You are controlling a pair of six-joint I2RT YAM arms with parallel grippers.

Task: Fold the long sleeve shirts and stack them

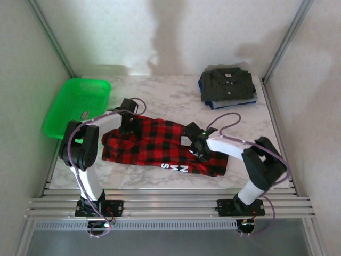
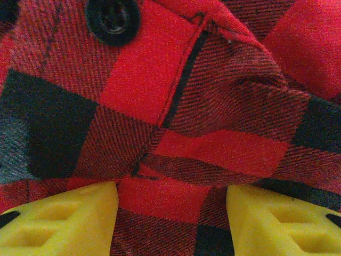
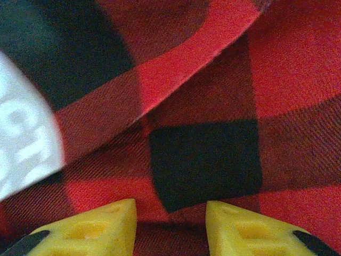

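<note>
While both claws sit low on the red-and-black plaid shirt (image 1: 154, 141), the left gripper (image 2: 170, 210) has its yellow fingers apart, with cloth between them and a black button (image 2: 113, 18) ahead. The right gripper (image 3: 170, 221) is spread too, a white patch (image 3: 21, 138) with blurred letters ahead-left. White lettering (image 1: 176, 168) nearby is unreadable. The folded grey shirt (image 1: 228, 84) lies well beyond it.

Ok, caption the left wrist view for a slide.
Left gripper open over the red-and-black plaid shirt, a black button at upper left.
</note>
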